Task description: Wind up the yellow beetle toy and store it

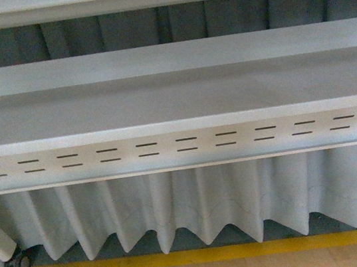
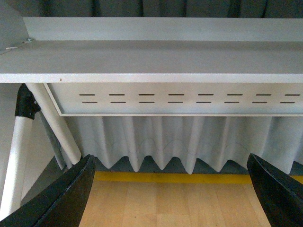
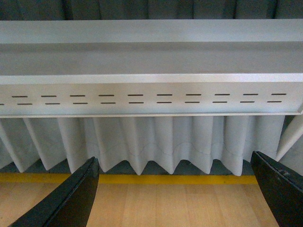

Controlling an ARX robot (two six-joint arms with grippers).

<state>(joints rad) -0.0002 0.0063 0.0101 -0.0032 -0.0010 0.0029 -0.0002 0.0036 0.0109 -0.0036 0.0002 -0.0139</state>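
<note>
The yellow beetle toy is out of view in all three views. My left gripper (image 2: 173, 189) is open, its two black fingers wide apart with only wooden floor between them. My right gripper (image 3: 175, 191) is open too, with nothing between its black fingers. Both wrist views face a grey table edge with a white pleated skirt below it. Neither arm shows in the front view.
A grey table (image 1: 173, 97) with a slotted front rail (image 1: 180, 144) fills the front view. A white pleated curtain (image 1: 196, 205) hangs under it. A yellow floor line (image 1: 197, 255) runs along a wooden floor. White slanted table legs (image 2: 52, 120) and a caster wheel (image 1: 18, 265) stand at the left.
</note>
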